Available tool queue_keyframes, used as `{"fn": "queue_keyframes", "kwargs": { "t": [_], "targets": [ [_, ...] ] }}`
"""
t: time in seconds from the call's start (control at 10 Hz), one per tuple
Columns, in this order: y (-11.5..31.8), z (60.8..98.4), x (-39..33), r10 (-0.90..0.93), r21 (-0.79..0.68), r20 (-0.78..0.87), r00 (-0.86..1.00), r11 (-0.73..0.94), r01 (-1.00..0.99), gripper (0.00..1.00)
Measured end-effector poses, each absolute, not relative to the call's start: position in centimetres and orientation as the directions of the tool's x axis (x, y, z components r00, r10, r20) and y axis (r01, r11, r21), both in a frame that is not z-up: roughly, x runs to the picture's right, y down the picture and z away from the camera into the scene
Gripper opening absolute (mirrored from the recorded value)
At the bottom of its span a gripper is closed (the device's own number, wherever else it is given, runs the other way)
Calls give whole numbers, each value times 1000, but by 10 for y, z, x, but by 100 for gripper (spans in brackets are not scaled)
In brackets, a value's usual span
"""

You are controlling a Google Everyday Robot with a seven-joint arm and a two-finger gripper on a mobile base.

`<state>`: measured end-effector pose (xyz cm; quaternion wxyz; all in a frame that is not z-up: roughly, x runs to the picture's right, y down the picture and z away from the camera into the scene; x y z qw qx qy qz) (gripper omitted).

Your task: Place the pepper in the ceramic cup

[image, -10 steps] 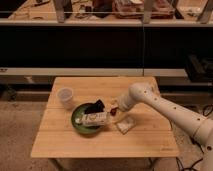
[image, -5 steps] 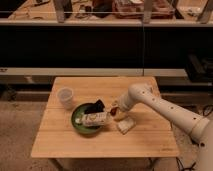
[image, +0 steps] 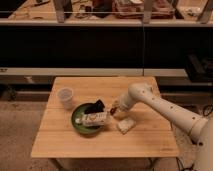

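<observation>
Wooden surface (image: 60, 145) before dark shelving; carries the ceramic cup (image: 65, 97) at far left, a green bowl (image: 81, 129) near the middle, a pale block (image: 125, 125) to the right of that. Hand (image: 115, 108) low over the surface, just beside the bowl's right rim. About half open; cannot tell whether gripping anything. Pepper (image: 113, 106) apparently the red-brown speck at the hand's tip, well apart from the cup. Likely light, glossy, slippery, a little soft: best taken gently across the thick middle, not by the tapered end.
</observation>
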<state>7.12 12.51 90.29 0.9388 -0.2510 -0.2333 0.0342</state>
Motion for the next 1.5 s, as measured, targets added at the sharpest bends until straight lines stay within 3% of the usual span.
{"fn": "queue_keyframes", "kwargs": {
  "t": [0.8,0.9,1.2,1.5],
  "targets": [
    [137,905,77,181,-506,401,898,861,53,50],
    [136,905,77,180,-506,400,899,861,53,47],
    [136,904,75,184,-513,398,899,857,52,25],
    [132,904,72,194,-512,401,895,858,43,25]
  ]
}}
